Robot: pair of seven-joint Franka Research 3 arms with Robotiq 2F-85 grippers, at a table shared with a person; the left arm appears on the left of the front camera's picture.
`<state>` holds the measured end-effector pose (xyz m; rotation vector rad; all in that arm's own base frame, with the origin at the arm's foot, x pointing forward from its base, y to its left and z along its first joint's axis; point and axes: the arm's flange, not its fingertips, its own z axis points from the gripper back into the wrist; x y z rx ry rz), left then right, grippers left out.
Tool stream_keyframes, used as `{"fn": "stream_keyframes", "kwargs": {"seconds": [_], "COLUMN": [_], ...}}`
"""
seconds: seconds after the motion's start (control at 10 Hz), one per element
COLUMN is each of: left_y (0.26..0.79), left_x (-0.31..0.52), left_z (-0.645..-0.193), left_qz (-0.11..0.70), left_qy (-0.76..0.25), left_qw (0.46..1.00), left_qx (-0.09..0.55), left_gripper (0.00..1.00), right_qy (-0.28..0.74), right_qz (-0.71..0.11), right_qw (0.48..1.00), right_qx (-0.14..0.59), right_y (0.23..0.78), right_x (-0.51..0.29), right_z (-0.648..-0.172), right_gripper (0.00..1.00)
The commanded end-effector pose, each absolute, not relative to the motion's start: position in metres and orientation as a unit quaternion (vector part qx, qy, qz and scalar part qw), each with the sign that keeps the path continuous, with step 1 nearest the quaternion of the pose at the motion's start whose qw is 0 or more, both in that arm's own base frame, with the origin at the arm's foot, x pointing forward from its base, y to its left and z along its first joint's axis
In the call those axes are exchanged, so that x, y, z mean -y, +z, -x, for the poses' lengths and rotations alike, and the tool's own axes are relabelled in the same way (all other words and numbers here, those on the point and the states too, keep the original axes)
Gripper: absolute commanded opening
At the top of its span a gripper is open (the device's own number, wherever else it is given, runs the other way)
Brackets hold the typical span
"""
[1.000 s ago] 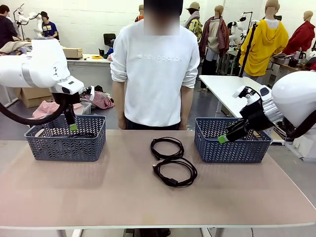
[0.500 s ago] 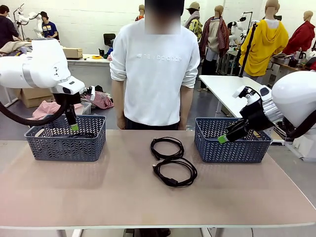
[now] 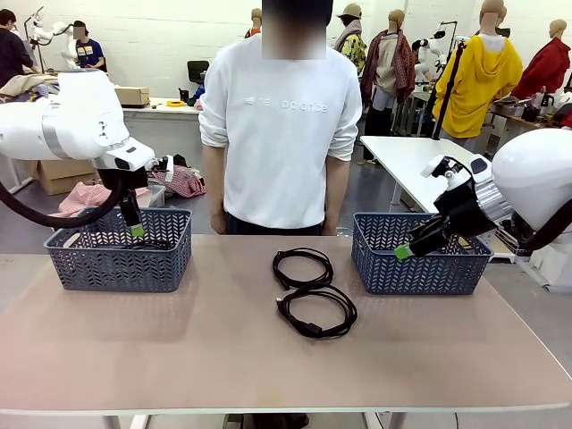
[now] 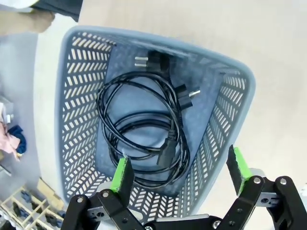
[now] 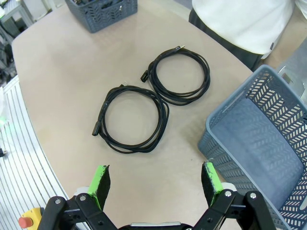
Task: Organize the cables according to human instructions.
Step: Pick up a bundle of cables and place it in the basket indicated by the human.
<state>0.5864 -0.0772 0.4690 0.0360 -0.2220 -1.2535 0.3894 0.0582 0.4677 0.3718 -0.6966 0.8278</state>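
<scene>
Cables (image 3: 302, 287) sit in two places on the tan desk (image 3: 179, 357): two coils lie in the open middle, and more cord lies in one basket. A person (image 3: 281, 134) in a white sweatshirt stands at the far edge, arms hanging. Two blue-grey slatted baskets stand near that edge, well apart: the left basket (image 3: 116, 264) and the right basket (image 3: 393, 273). The left end effector (image 3: 134, 230) hangs fingers-down over the left basket's mouth, jaws wide with nothing between them. Its wrist view looks straight into the basket at black cord (image 4: 166, 146) looped on the floor, with two pronged plugs by one end wall. The right end effector (image 3: 403, 252) hovers just in front of the right basket's near left corner, also spread wide and holding nothing. Between the baskets the far coil (image 3: 304, 252) and the near coil (image 3: 315, 332) lie flat, their edges touching.
</scene>
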Motion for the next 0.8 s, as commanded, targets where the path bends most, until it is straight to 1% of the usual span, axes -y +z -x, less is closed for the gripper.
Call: {"fn": "stream_keyframes", "kwargs": {"seconds": [0.0,0.3,0.7], "left_y": [0.47,0.475,0.456], "left_x": [0.1,0.146,0.196], "left_z": [-0.566,-0.524,-0.487], "left_qz": [-0.01,0.0,0.06], "left_qy": [-0.571,-0.564,-0.585], "left_qw": [0.809,0.809,0.788], "left_qx": [0.138,0.166,0.182], "left_gripper": [1.0,1.0,1.0], "right_qy": [0.395,0.395,0.395], "right_qz": [-0.186,-0.186,-0.186], "right_qw": [0.834,0.834,0.834], "right_qx": [0.337,0.337,0.337], "right_y": [0.466,0.466,0.466], "right_x": [-0.058,-0.058,-0.058], "right_z": [-0.392,-0.392,-0.392], "right_gripper": [1.0,1.0,1.0]}}
